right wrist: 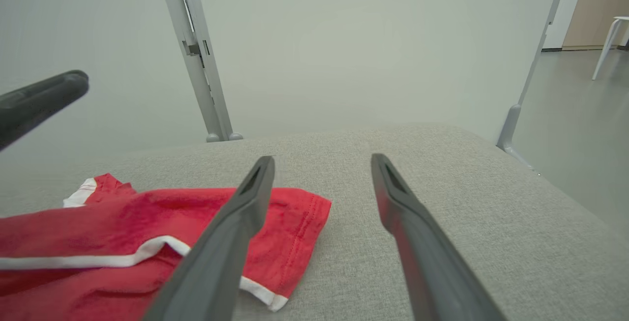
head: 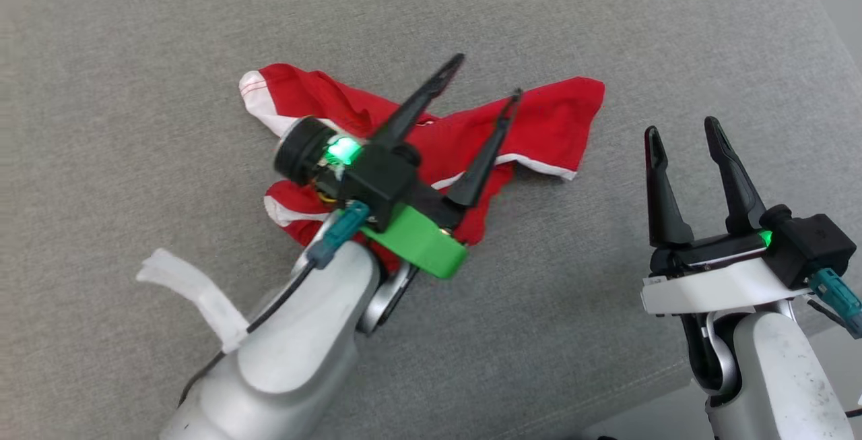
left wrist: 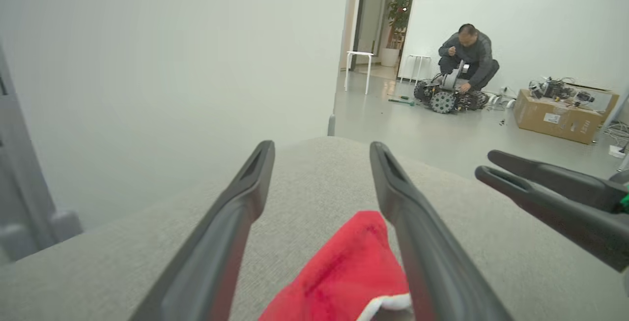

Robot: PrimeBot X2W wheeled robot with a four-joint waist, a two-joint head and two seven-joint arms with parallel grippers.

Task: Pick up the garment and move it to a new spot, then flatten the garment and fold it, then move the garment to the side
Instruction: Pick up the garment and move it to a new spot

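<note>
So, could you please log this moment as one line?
garment: crumpled on cushion | left gripper: open, over garment | right gripper: open, clear of garment

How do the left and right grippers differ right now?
Place: the left gripper hangs over the red garment; the right gripper is beside it, over bare grey cushion. Pose: the left gripper's fingers slant rightward; the right gripper's point straight ahead. Both are open, holding nothing.
</note>
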